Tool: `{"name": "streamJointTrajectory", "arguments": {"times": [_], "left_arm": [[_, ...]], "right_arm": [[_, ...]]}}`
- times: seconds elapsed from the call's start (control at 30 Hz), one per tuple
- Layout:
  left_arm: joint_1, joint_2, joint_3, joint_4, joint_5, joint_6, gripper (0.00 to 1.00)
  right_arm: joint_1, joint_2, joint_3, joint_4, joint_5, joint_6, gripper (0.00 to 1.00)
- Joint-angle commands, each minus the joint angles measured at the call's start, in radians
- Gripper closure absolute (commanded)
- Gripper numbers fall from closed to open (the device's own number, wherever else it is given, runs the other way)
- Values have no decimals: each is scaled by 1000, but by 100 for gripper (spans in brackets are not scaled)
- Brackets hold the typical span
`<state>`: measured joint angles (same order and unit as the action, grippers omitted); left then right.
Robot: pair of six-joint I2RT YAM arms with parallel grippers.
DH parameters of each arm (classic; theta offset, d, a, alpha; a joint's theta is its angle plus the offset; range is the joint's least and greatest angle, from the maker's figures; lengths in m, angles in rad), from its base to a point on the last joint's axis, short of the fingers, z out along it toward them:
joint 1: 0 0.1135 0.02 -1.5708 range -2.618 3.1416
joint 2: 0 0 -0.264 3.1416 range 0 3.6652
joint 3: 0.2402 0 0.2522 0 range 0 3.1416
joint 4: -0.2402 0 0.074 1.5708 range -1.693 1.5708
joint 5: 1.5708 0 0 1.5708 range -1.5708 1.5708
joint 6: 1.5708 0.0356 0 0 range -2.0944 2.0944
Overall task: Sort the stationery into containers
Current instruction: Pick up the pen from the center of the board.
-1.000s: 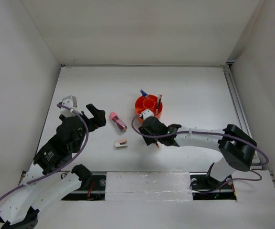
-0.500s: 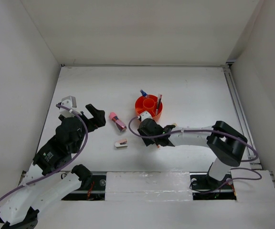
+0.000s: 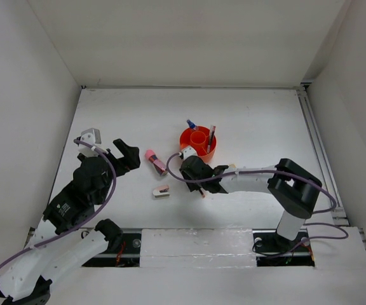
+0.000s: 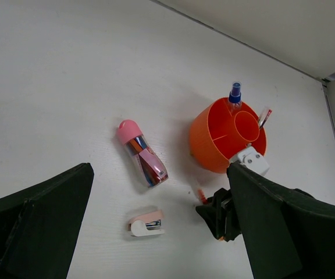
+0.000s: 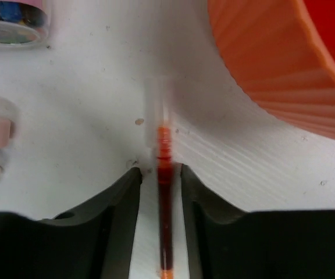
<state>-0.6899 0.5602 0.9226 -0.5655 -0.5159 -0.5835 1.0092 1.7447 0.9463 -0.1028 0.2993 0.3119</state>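
Observation:
The orange organizer tub [image 3: 199, 143] stands mid-table and holds a blue-capped bottle [image 3: 190, 124] and a thin pen [image 3: 211, 136]. My right gripper [image 3: 194, 180] is low at the tub's near-left side. In the right wrist view its fingers [image 5: 118, 203] straddle a thin red pen [image 5: 164, 192] that lies on the table, with narrow gaps on both sides. The pink-capped clear tube [image 3: 156, 162] and the white-and-pink stapler [image 3: 161, 192] lie to its left. My left gripper [image 3: 110, 146] is open and empty, raised at the left. The tan eraser is partly hidden by my right arm.
The left wrist view shows the tub [image 4: 225, 142], tube [image 4: 142, 154], stapler [image 4: 146, 223] and red pen [image 4: 200, 195] together. The tub wall [image 5: 284, 75] is close to the right gripper's upper right. White enclosure walls border the table.
My right gripper has slid left along the table toward the tube and stapler, staying low by the tub, with the red pen between its fingers. The left arm has not moved.

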Motion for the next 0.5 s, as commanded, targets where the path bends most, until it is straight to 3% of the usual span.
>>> {"name": "streamJointTrajectory", "arguments": {"times": [0.0, 0.07, 0.13, 0.17, 0.37, 0.47], "left_arm": [[0, -11, -1, 19, -6, -3, 1], [0, -11, -1, 19, -6, -3, 1], [0, -11, -1, 19, -6, -3, 1], [0, -11, -1, 19, -6, -3, 1], [0, -11, -1, 19, -6, -3, 1], [0, -11, -1, 19, -6, -3, 1]], "right_arm": [[6, 75, 8, -31, -48, 12, 62], [6, 84, 8, -31, -61, 24, 78], [6, 84, 8, -31, -71, 24, 87], [6, 93, 8, -31, -71, 24, 98], [63, 72, 20, -64, -85, 33, 100], [110, 1, 45, -119, -2, 56, 100]]}}
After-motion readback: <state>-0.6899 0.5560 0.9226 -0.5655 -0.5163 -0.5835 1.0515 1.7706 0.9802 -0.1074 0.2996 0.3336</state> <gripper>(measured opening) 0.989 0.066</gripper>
